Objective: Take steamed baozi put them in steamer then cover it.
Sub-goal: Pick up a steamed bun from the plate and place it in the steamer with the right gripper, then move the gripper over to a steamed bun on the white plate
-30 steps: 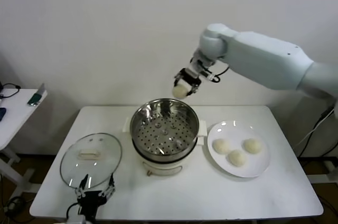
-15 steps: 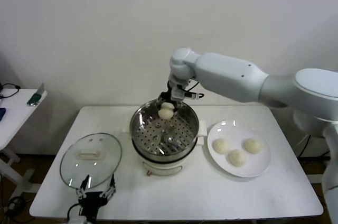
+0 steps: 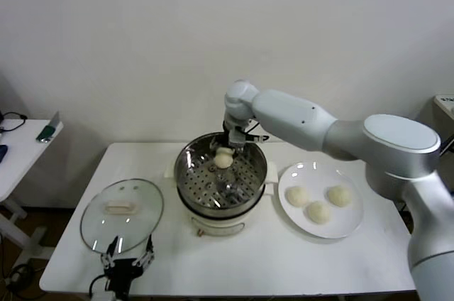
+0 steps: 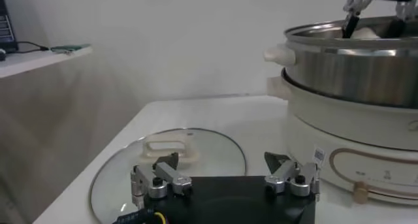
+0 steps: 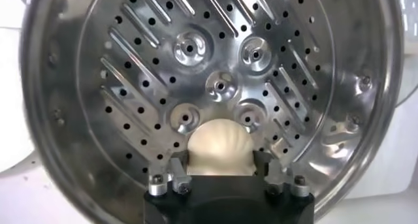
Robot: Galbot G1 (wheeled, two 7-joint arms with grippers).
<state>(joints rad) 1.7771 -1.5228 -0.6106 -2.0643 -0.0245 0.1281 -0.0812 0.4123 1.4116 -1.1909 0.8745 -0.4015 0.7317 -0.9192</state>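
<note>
- Right gripper (image 3: pixel 224 150) has descended into the steamer (image 3: pixel 221 173), frame centre; you cannot tell whether it still clamps the baozi (image 3: pixel 223 160).
- Left gripper (image 4: pixel 225 179) waits open, lower left.
- Three buns remain.

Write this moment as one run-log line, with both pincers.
right pincer: low in steamer, at one baozi | plate: three baozi | cover: on table, beside steamer | left pincer: open, near cover

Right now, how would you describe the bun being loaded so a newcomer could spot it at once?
Find the steel steamer mid-table. At the far side of its perforated tray lies one pale bun, between the right gripper's fingers. The other three buns sit on the white plate beside the steamer.
</note>
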